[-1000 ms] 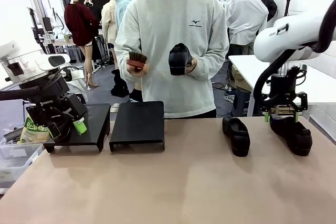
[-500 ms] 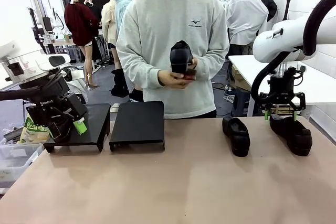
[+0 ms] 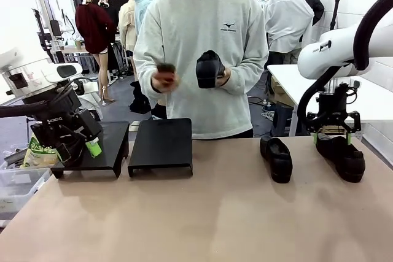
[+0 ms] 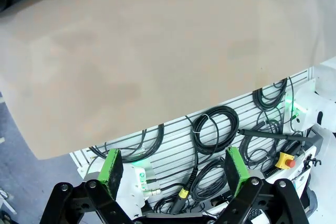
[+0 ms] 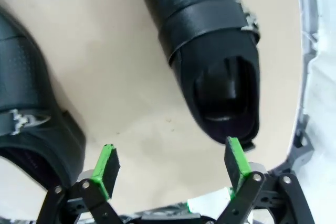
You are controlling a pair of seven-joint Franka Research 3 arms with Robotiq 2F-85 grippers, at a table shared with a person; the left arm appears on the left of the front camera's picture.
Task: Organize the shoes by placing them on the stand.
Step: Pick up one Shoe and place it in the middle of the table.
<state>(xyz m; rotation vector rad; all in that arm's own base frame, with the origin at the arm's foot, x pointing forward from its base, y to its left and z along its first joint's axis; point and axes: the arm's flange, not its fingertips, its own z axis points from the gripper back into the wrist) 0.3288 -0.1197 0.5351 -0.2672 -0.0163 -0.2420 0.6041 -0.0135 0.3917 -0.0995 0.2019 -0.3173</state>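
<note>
A tan counter [image 3: 202,213] fills the foreground. A person [image 3: 202,29] in a grey sweatshirt stands at its far edge. The white right arm [image 3: 344,44] reaches in over the far right corner. Two black stands sit along the far edge toward the left corner: the left stand [image 3: 115,142] and the middle stand [image 3: 161,144], the left one with a black shoe on it, the middle one bare.

Four black shoes are in sight. The right shoe [image 3: 347,161] and the inner shoe [image 3: 277,159] lie side by side, apart, near the far right corner. The third shoe [image 3: 209,69] is held in one hand [image 3: 225,77] of the person, above the far edge. The other hand [image 3: 164,81] holds a small shoe brush.

The right gripper [image 3: 332,138] hovers just above the heel of the right shoe, fingers spread, gripping nothing. The left gripper [image 3: 78,150] is by the left stand, also spread and empty.

One shoe is on a stand, so the task looks barely begun. The other three are left to place, and the right shoe appears to be the first pick.
</note>
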